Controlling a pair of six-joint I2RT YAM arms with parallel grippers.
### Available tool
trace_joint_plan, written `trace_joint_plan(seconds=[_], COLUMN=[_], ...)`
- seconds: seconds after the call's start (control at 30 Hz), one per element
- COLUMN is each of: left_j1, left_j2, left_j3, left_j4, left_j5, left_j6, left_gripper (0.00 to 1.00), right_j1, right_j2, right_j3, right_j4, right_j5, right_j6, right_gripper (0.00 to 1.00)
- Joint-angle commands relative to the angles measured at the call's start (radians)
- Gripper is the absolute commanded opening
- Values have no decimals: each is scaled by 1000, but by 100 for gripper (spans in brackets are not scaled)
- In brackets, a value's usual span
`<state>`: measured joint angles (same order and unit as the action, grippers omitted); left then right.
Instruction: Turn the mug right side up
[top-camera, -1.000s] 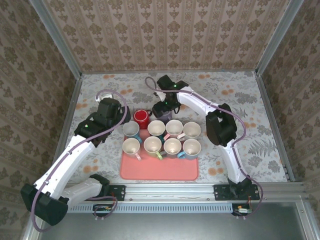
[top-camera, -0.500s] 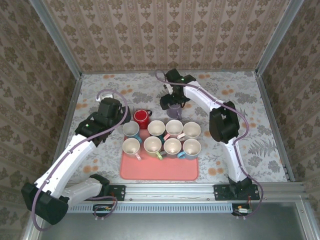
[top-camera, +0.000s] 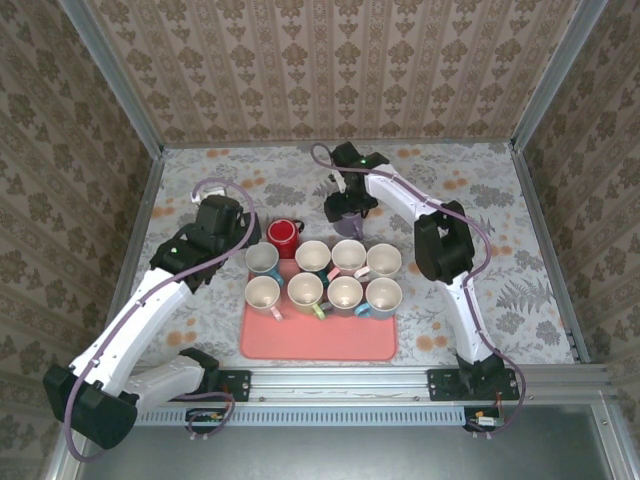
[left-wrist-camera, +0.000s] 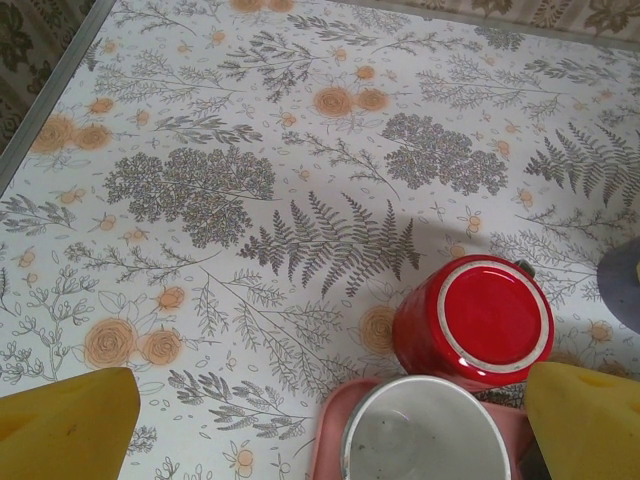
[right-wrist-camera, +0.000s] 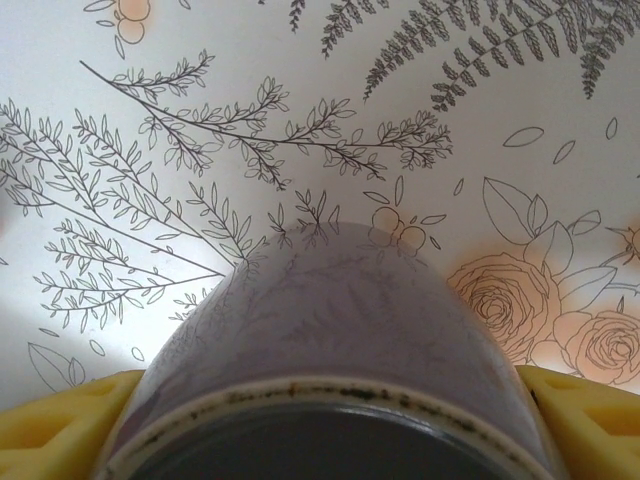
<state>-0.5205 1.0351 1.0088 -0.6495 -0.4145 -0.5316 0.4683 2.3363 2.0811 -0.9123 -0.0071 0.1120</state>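
Over the last second the right end effector (top-camera: 347, 205) has slid sideways along the back of the counter (top-camera: 500, 200), away from the red mug (top-camera: 283, 237). It now sits just behind the back row of the pink tray (top-camera: 320, 340), carrying the purple mug (top-camera: 348, 220) with it. In the last half second it has kept moving, so the carry looks unfinished.

In the right wrist view its yellow pads (right-wrist-camera: 60, 425) are clamped on either side of the purple mug (right-wrist-camera: 330, 320). A pale, speckled ring faces the camera, but I cannot tell whether that is the foot or the mouth.

The left end effector (left-wrist-camera: 325, 425) has stayed to the left of the red mug (left-wrist-camera: 472, 322) with its pads spread wide, touching nothing. That mug stands base-up on the counter, touching the tray's corner.

The purple glaze is glossy enough to mirror the fern print. The red mug is a smooth cylinder with a white unglazed foot ring. The tray is matte with rounded corners and holds 8 upright mugs with cream interiors. The counter cover is flat, with printed ferns and orange roses.
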Motion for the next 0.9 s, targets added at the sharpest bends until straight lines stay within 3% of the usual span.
trace_joint_plan(seconds=[0.0, 0.1, 0.27, 0.47, 0.57, 0.7, 0.87], left_j1=[8, 8, 10, 10, 5, 1, 2], left_j2=[9, 13, 1, -28, -48, -108, -107], left_j3=[-2, 2, -5, -6, 4, -50, -158], left_j4=[5, 6, 37, 73, 95, 262, 617], left_j5=[1, 7, 53, 149, 274, 555, 840], left_j6=[-19, -14, 27, 79, 99, 74, -137], left_gripper=[100, 100, 100, 100, 100, 100, 96], right_j1=[-11, -18, -51, -113, -122, -122, -119], right_j2=[-116, -236, -475, -673, -771, -901, -1035], right_j3=[-15, -41, -169, -334, -460, -644, -826], right_j4=[43, 116, 306, 484, 631, 850, 1117], right_j5=[-24, -3, 17, -164, -251, -304, -347], right_j6=[70, 116, 244, 465, 536, 683, 866], right_gripper=[59, 49, 45, 41, 41, 39, 39])
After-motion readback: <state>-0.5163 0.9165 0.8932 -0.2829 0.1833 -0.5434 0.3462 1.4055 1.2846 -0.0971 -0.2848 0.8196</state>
